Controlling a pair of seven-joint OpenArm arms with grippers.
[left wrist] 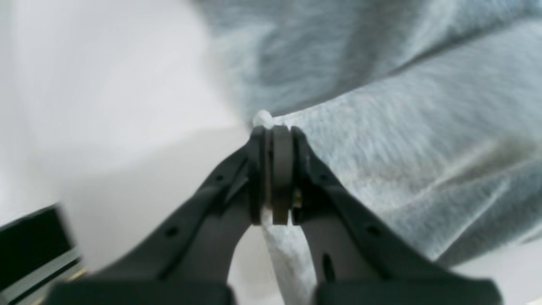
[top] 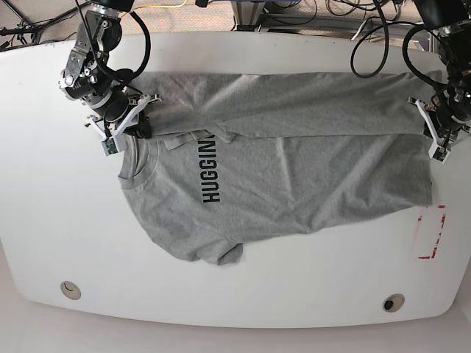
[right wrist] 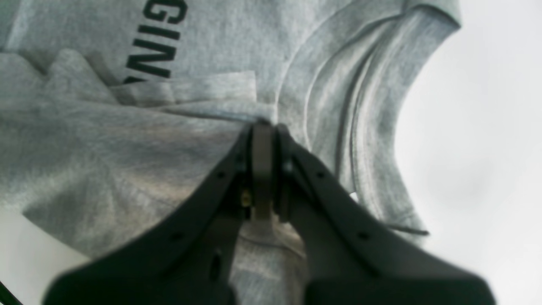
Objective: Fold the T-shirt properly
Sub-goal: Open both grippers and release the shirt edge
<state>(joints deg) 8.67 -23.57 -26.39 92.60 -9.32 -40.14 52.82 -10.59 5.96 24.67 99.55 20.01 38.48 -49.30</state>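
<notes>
Two arms on the job, both clamped onto the T-shirt [top: 280, 165], which lies spread across the middle of the white table [top: 44, 243], collar toward the base view's left, hem toward its right. Top long edge is folded down over the body, so a doubled band of fabric runs along the far side; black lettering [top: 209, 173] reads "HUGGIN" w/ the last part tucked under that fold. One short sleeve [top: 221, 254] sticks out at the near side. Right gripper [top: 136, 118] sits at the collar/shoulder end, base view's left, fingers closed on the folded edge just beside the neckline; wrist view shows the pads [right wrist: 262, 169] pressed together w/ grey cloth pinched between, ribbed collar [right wrist: 360, 127] curving off to one side. Left gripper [top: 434, 125] is at the hem end, base view's right, also shut on fabric; its wrist view shows a bit of the cloth edge poking out past the fingertips [left wrist: 281, 169], pic blurred. Red outline mark [top: 430, 232] on the table near the hem corner, not touching the shirt.
</notes>
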